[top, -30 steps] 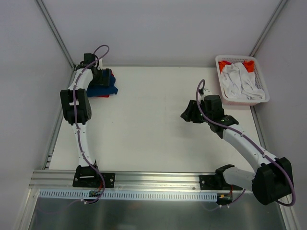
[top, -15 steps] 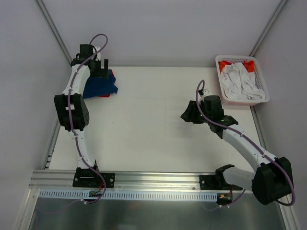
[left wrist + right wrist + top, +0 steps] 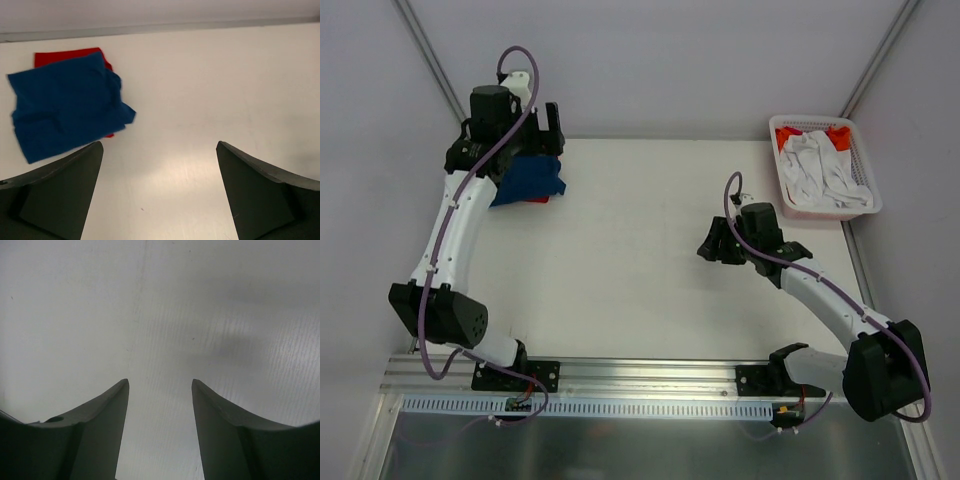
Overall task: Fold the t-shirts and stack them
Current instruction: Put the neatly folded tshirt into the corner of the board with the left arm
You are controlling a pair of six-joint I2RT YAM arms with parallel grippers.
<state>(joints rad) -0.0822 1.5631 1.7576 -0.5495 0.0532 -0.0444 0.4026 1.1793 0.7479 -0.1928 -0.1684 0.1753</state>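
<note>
- The navy shirt [image 3: 65, 107] lies in a rough, slightly crooked folded packet at the far left corner of the desk [image 3: 640, 260]
- It sits on top of the red shirt [image 3: 65, 52], which shows only as a strip along the far edge and a sliver at the near side
- The left tool [image 3: 159, 146] hangs above the desk just beside that pile, spread wide and released, with only bare desk between its fingers [image 3: 60, 190]
- From above, the left arm reaches up along the left side, with the tool over the far edge of the pile
- The right tool [image 3: 160, 382] is over the bare middle-right of the desk, well apart from the shirts; its fingers are parted and grasp nothing
- A white slatted basket [image 3: 810, 119] stands at the far right corner and holds crumpled white cloth [image 3: 820, 170], with bits of orange-red showing at its far end
</note>
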